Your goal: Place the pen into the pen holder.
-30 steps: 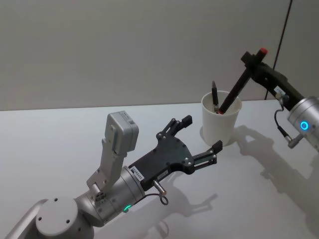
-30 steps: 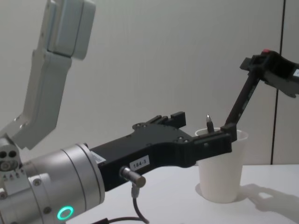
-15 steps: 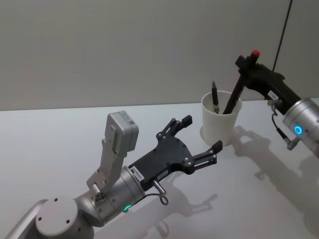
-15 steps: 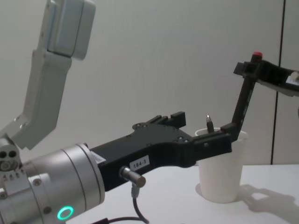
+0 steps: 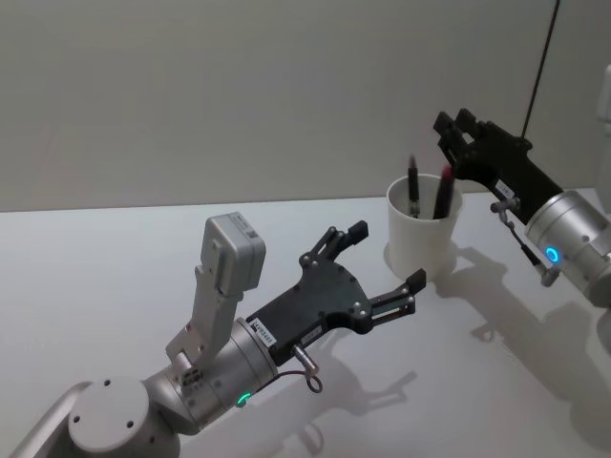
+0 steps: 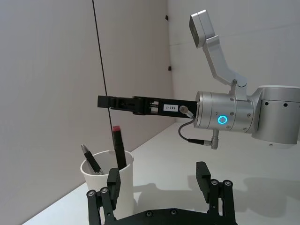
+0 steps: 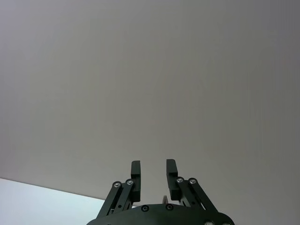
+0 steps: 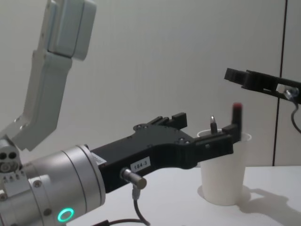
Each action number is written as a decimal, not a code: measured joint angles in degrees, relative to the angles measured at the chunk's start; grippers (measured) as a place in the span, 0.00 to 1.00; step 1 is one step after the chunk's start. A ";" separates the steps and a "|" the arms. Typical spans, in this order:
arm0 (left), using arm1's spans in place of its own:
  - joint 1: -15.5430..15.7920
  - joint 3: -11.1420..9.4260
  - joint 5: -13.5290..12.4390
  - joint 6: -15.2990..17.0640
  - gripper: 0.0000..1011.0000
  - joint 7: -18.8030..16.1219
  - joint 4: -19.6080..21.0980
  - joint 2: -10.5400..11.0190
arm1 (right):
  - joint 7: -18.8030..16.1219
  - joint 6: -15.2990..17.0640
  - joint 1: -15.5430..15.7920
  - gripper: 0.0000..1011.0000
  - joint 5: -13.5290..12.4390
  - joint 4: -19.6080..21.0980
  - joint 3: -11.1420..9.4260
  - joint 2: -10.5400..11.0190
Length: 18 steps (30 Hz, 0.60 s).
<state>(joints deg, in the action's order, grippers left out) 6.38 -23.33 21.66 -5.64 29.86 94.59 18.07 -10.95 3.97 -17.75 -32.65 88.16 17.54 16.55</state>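
R gripper (image 5: 456,126) open, empty, above cup | red-cap pen (image 5: 444,189) blurred in pen holder (image 5: 421,239), lower shaft hidden | L gripper (image 5: 385,258) open

Plain white paper cup (image 5: 420,237), unpatterned; in it a black pen with a red cap (image 5: 443,192) and a dark silver-tipped pen (image 5: 413,186). Pale grey tabletop (image 5: 115,267).

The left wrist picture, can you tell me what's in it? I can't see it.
A white paper cup holds two pens, one with a red top and a darker one. The right end effector hangs open above them, holding nothing.
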 joint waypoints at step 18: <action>0.00 0.00 0.00 0.00 0.99 0.00 0.00 0.00 | -0.19 -1.46 -0.48 0.84 4.26 -0.88 0.72 -0.48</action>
<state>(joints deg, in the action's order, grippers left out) 6.37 -23.33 21.66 -5.64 29.86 94.59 18.07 -11.14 2.51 -18.24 -28.39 87.29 18.25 16.07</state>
